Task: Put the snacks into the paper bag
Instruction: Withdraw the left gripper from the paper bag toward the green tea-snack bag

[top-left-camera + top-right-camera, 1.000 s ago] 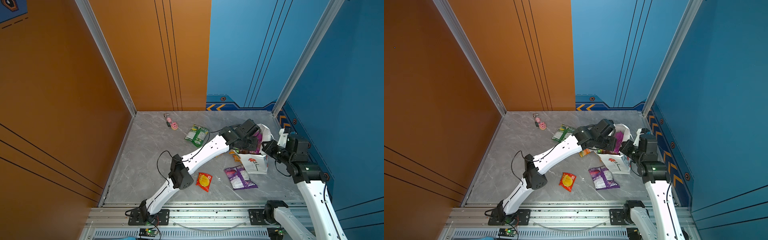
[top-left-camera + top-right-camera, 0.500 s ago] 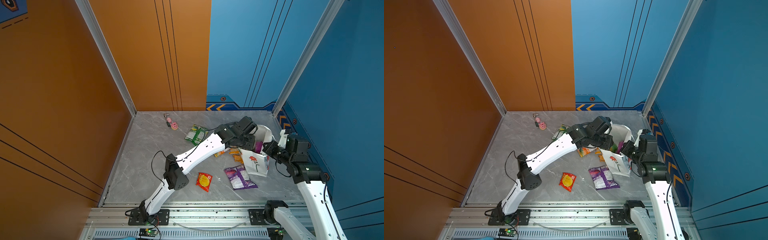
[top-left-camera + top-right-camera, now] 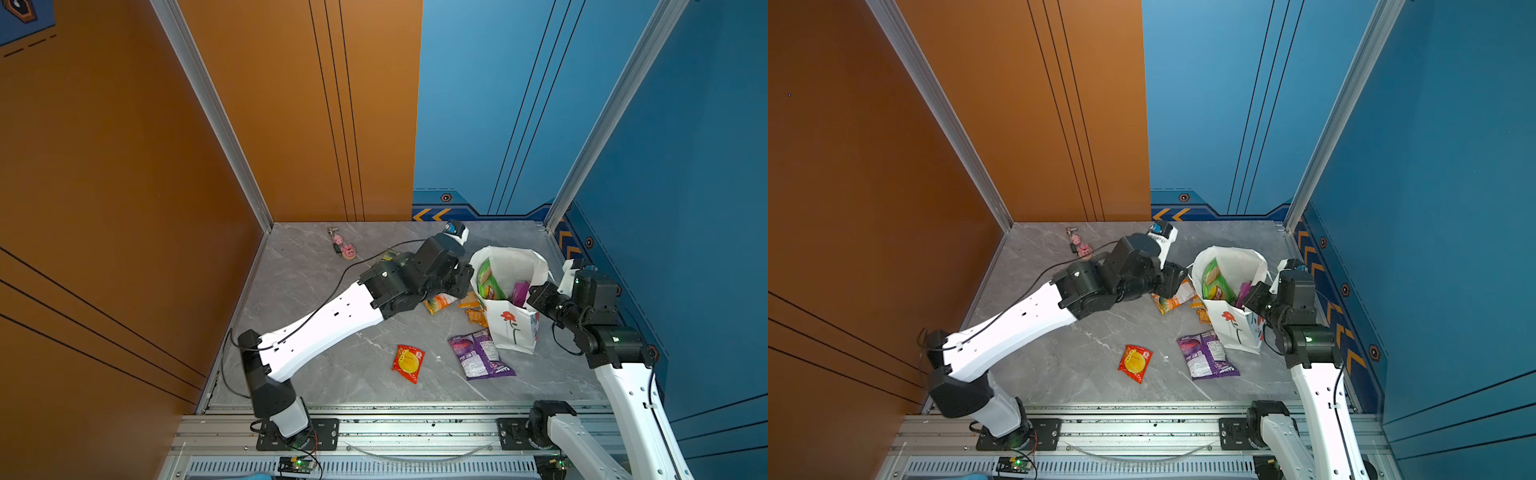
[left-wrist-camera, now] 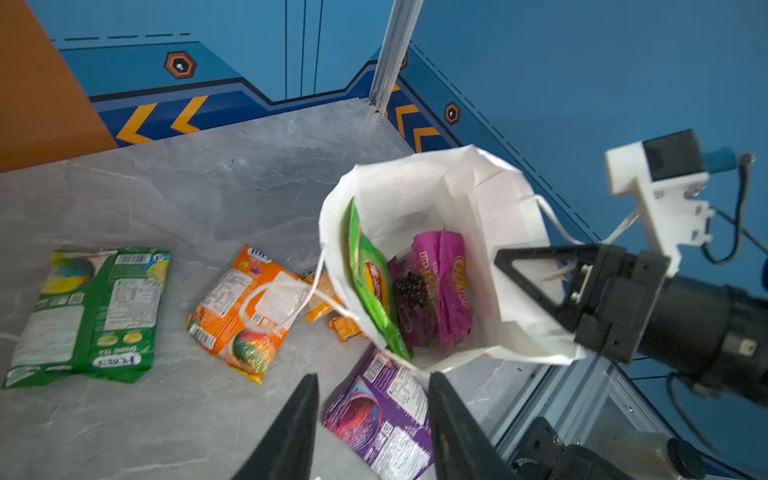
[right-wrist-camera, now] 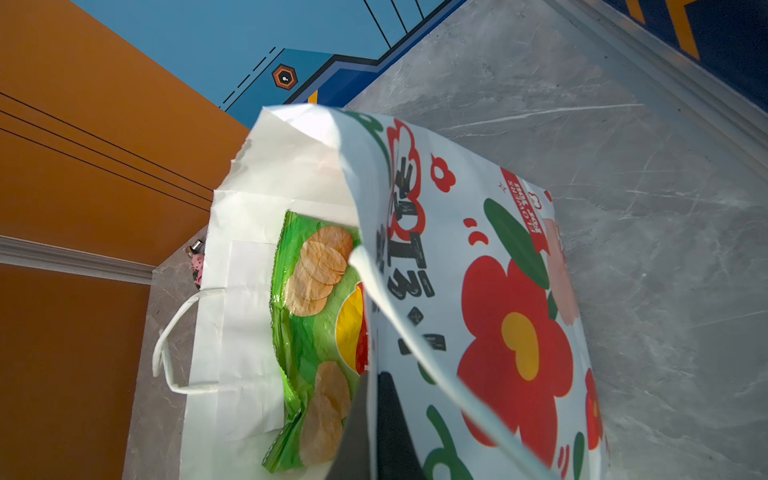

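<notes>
We are partway through the packing. On the grey tabletop point(image 3: 357, 382) the paper bag point(image 3: 513, 332) stands upright at the right side with its mouth open. Two snacks are already inside: a green chip bag point(image 4: 374, 291) against one wall and a magenta packet point(image 4: 440, 282) beside it.

Outside the bag we count a green packet point(image 4: 91, 311) lying flat and well apart from it. A purple bag point(image 3: 480, 359) lies just beside its foot. An orange packet point(image 4: 241, 316) has one of the bag's cord handles draped over it. A red-yellow bag point(image 3: 408, 362) sits nearer the front rail, and small orange sachets point(image 3: 473, 309) lie close against the bag's base.

We judge the left arm free for the next pick. The purple bag lies almost under its jaws, so the move calls for lowering onto an edge of that crinkly foil and pinching it. It must then lift clear over the rim without snagging the cord or tipping the bag.

The left claw point(image 4: 372, 378) hovers just beside the bag's mouth, jaws moderately parted. It is released, with nothing between them and nothing touched. The right claw point(image 4: 505, 257) is clenched on the bag's rim on the opposite side, and we judge that it steadies the mouth.
</notes>
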Robot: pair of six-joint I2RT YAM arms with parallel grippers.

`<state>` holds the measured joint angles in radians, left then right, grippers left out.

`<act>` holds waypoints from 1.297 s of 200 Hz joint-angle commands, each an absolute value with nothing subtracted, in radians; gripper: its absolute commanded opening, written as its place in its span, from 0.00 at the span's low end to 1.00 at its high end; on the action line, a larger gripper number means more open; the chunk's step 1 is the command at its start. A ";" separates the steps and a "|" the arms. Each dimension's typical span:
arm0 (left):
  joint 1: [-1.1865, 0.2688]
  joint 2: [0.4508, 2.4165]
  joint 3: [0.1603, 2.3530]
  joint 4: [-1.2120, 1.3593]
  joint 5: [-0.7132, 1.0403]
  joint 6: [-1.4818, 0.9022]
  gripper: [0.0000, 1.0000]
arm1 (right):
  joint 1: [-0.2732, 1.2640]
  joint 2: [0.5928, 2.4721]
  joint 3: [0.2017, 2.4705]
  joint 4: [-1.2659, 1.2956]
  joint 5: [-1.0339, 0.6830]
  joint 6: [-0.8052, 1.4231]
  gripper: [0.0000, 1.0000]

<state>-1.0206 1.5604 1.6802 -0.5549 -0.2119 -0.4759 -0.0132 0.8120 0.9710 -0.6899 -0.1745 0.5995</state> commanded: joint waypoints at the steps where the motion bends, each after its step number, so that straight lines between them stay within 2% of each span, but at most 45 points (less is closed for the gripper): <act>1: -0.931 1.420 1.502 -0.389 -0.248 -0.506 0.47 | -0.017 0.800 0.979 -0.670 -0.150 0.577 0.00; 74: -0.571 1.181 1.060 -0.316 -0.078 -0.799 0.49 | -0.013 0.819 0.983 -0.660 -0.148 0.589 0.00; 118: -0.410 1.180 0.814 -0.043 0.062 -0.954 0.53 | -0.007 0.823 0.976 -0.661 -0.145 0.591 0.00; 138: -0.380 1.223 0.787 0.011 0.065 -0.976 0.60 | -0.005 0.821 0.974 -0.660 -0.141 0.591 0.00; 161: -0.346 1.304 0.765 0.090 0.083 -1.016 0.73 | -0.003 0.818 0.969 -0.654 -0.135 0.592 0.00; 204: -0.304 1.505 0.766 0.266 0.121 -1.111 0.73 | -0.002 0.812 0.947 -0.630 -0.127 0.600 0.00; 259: -0.304 1.745 0.873 0.341 0.147 -1.164 0.71 | -0.003 0.822 0.903 -0.586 -0.105 0.603 0.00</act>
<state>-0.3084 1.6787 0.8154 0.2699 0.1177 -1.1236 -0.0113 0.8246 0.9218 -0.6384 -0.1318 0.6033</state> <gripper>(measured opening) 0.714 0.047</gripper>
